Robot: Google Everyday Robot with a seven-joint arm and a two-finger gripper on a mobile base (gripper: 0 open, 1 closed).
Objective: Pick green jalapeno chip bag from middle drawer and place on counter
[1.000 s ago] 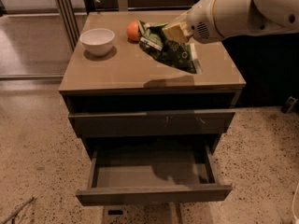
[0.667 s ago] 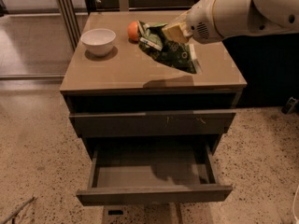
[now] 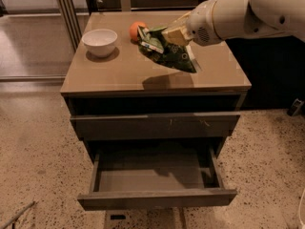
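The green jalapeno chip bag [image 3: 169, 51] hangs crumpled from my gripper [image 3: 172, 33], which is shut on its top edge. The bag is held just above the tan counter [image 3: 119, 73], over its right half, and casts a shadow below. The white arm comes in from the upper right. The middle drawer [image 3: 155, 175] is pulled out below the counter, and its grey floor is bare.
A white bowl [image 3: 100, 41] stands on the counter's back left. An orange [image 3: 136, 30] lies behind the bag. A shut grey drawer front with light scuffs [image 3: 155, 125] sits above the open one. Speckled floor surrounds the cabinet. A metal frame [image 3: 66, 8] stands at the left.
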